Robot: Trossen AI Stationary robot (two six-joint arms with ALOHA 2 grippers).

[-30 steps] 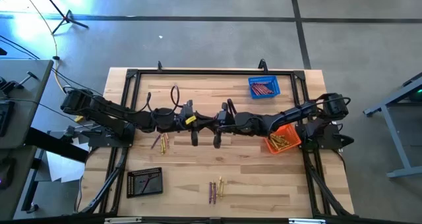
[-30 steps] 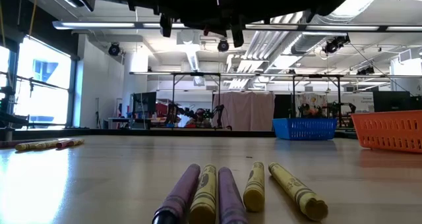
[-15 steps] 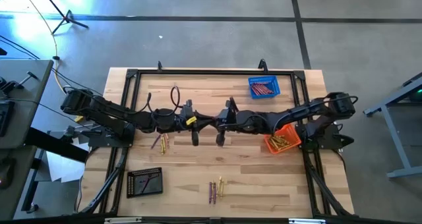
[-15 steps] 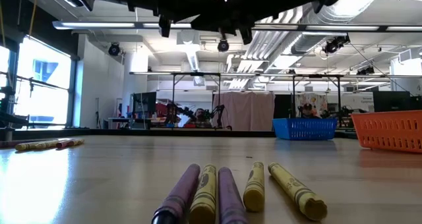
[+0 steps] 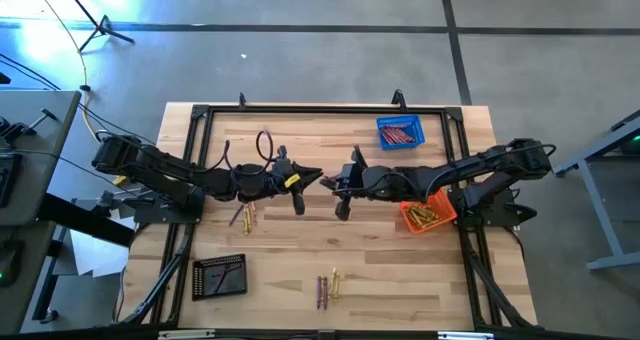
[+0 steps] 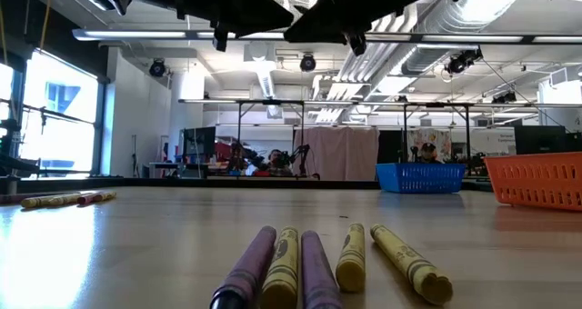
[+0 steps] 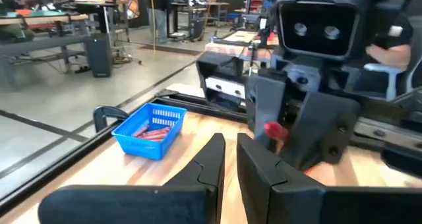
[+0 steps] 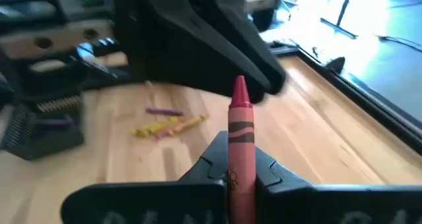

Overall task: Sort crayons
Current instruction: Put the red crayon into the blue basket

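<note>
My right gripper [image 8: 241, 159] is shut on a red crayon [image 8: 241, 122] above the table's middle, and the crayon's tip [image 7: 272, 128] points at my left gripper [image 7: 229, 155]. The left gripper [image 5: 318, 174] faces it a short way off, its fingers narrowly apart with nothing between them. Purple and yellow crayons [image 5: 327, 285] lie flat near the front edge. Another small group of crayons [image 5: 245, 215] lies at the left. In the high view the right gripper [image 5: 336, 185] hides the held crayon. My right gripper pinches the red crayon's wrapped shaft [image 8: 241, 153] between its two fingers. The crayon lies along the fingers and its pointed end sticks out past their tips. The fingers come from the table's right, slanting a little downward. The crayon is lifted clear of the table.
A blue basket [image 5: 400, 133] with red crayons stands at the far right. An orange basket [image 5: 430, 215] with yellow ones sits under the right arm, and a black basket [image 5: 220, 276] stands at the near left. A dark metal frame [image 5: 300, 108] runs around the table.
My right gripper has drawn back toward the table's right edge, taking the red crayon with it. A gap now shows between the two grippers, which overlapped before. My left gripper has stayed in place and turned slightly.
</note>
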